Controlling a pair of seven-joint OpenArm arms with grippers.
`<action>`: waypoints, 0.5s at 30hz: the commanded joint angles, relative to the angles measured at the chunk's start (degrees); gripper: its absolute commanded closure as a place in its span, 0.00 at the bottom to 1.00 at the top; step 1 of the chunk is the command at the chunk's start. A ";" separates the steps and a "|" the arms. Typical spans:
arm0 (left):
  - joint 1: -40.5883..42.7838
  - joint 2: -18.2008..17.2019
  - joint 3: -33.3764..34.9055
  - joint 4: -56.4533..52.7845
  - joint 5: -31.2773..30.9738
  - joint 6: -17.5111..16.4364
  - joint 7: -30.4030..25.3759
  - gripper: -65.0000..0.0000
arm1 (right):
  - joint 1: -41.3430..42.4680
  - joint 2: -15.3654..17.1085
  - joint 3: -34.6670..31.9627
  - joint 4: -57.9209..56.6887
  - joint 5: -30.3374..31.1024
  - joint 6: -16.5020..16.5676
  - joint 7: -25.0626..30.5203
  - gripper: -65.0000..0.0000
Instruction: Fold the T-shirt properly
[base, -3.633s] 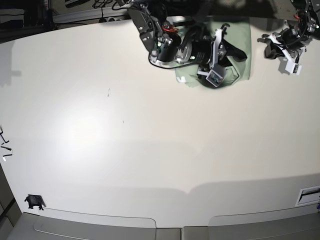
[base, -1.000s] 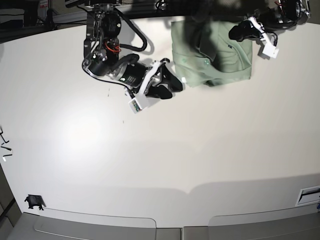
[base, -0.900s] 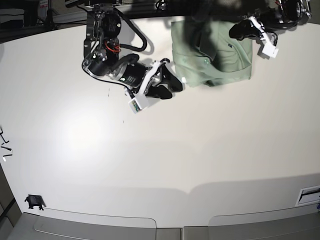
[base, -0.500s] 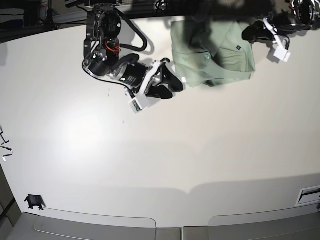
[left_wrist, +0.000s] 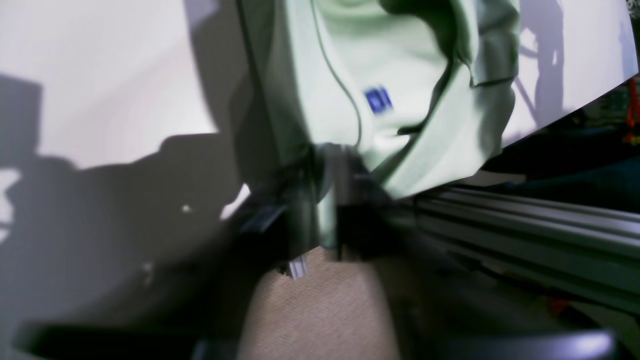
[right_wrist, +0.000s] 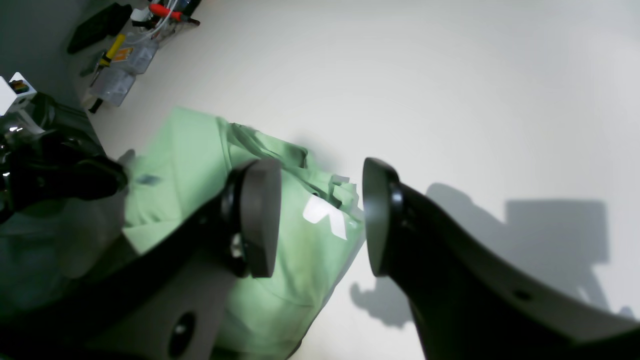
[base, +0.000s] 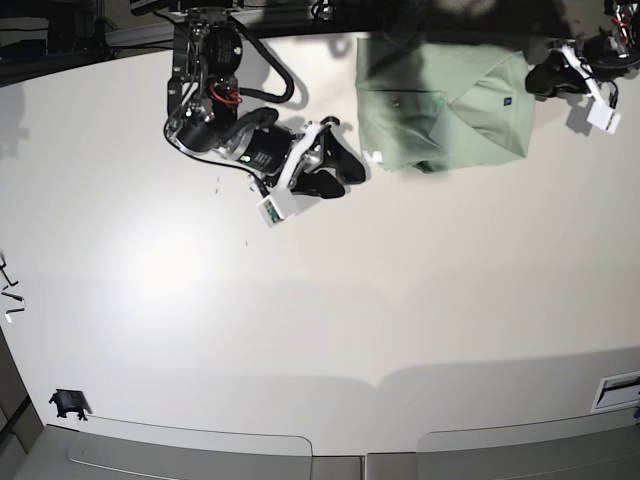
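The T-shirt (base: 445, 105) lies as a folded pale green bundle at the far edge of the table (base: 300, 330), toward the far right corner in the base view. A small blue tag (left_wrist: 378, 99) shows on its upper layer, and a white label (right_wrist: 325, 215) shows at the hem nearest the right arm.

The left gripper (base: 548, 78) is at the right edge of the shirt. In the left wrist view, which is blurred, a strip of green cloth runs between its two dark fingers (left_wrist: 300, 200). I cannot tell whether they press on the cloth or stand loose around it.

The right gripper (right_wrist: 320, 215) is just beside the left edge of the shirt, above the bare table. Its jaws stand wide apart and nothing is between them.
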 joint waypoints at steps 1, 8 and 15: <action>0.15 -1.22 -0.39 0.96 -1.16 -0.13 -1.16 0.70 | 0.63 -0.17 -0.07 1.05 1.53 0.49 1.57 0.61; -0.87 -2.54 -0.39 0.98 4.59 -0.15 -11.41 0.69 | 1.11 -0.13 0.11 1.05 1.27 0.49 2.29 0.61; -4.09 -2.38 -0.26 0.96 2.23 -0.15 -12.59 0.87 | 3.21 -0.20 0.00 1.05 -1.44 0.49 7.28 0.93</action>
